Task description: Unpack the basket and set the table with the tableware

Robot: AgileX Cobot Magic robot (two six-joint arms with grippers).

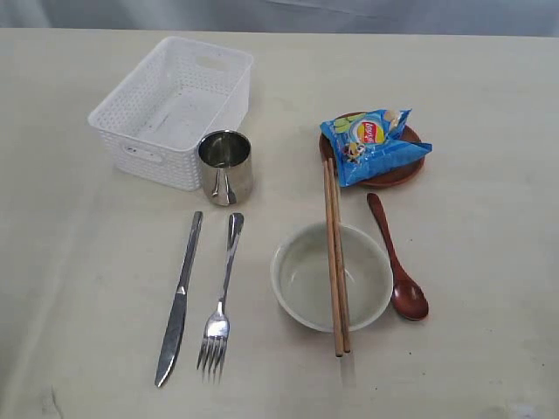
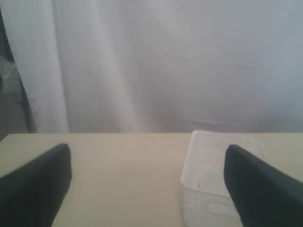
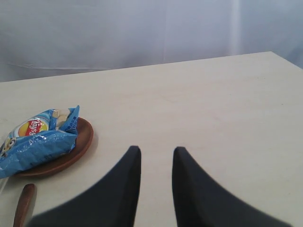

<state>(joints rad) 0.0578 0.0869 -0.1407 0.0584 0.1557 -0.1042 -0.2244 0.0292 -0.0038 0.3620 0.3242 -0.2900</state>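
Note:
The white basket stands empty at the back left of the table, with the steel cup against its front corner. The knife and the fork lie side by side at the front. The chopsticks rest across the cream bowl, and the dark red spoon lies to its right. The reddish-brown plate sits behind them. Neither gripper shows in the exterior view. My left gripper is wide open above the table beside the basket. My right gripper is narrowly open and empty, right of the plate.
A blue chip bag lies on the plate and shows as the chip bag in the right wrist view. The spoon's handle end is at that view's edge. A pale curtain hangs behind the table's far edge.

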